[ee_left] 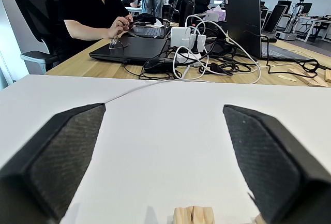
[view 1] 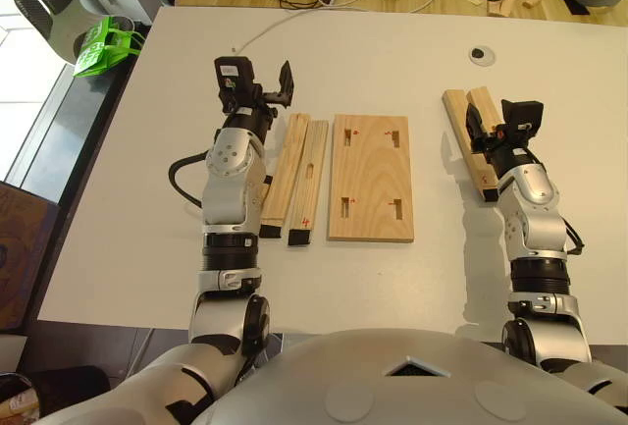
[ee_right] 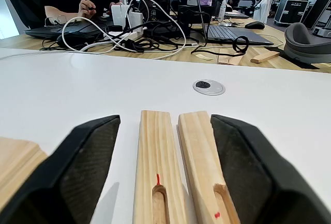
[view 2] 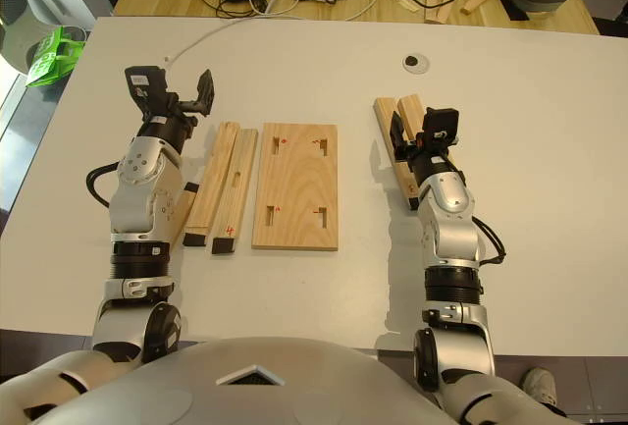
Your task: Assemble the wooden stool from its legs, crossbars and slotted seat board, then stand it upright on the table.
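Our slotted seat board [view 1: 369,178] lies flat mid-table, nothing fitted yet. At its 9 o'clock lie two slotted bars [view 1: 294,180], our left gripper [view 1: 261,81] spread wide over their far ends. At 2 o'clock our right gripper [ee_right: 165,123], part open, straddles a second pair of bars [ee_right: 176,162], probably to grasp one.

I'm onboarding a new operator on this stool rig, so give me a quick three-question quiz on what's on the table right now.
1. True or false: the seat board lies flat, with no leg fitted in it.
2. How many slots show in the seat board?
3. The right gripper has its fingers: A) shut on a leg; B) open, either side of two wooden pieces; C) resting on the seat board.
Key: 1 true; 2 four; 3 B.
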Available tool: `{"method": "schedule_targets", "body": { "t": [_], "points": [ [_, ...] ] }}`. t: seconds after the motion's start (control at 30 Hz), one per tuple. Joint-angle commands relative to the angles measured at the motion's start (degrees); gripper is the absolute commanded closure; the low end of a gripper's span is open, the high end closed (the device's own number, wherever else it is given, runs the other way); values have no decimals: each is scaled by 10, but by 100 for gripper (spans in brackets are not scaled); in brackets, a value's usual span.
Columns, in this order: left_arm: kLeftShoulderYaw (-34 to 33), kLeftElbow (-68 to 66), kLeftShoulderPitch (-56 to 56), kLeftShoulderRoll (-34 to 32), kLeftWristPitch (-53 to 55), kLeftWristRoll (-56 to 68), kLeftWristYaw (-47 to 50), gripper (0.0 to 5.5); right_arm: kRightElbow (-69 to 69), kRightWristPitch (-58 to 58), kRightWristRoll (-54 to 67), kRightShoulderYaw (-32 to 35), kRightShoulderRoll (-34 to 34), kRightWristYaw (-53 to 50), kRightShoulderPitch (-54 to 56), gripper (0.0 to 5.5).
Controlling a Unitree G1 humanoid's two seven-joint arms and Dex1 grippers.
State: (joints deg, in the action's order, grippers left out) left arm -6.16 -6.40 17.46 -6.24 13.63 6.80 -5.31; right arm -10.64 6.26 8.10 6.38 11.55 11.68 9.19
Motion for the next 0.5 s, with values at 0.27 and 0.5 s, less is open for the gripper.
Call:
{"method": "schedule_targets", "body": {
  "t": [0.27,0.5],
  "points": [
    [-1,-1,14,1,3,2,1,128,-1,0,2,5,-3,-5,10,224],
    [1,5,10,4,5,3,3,128,4,2,2,6,1,-2,6,224]
  ]
}}
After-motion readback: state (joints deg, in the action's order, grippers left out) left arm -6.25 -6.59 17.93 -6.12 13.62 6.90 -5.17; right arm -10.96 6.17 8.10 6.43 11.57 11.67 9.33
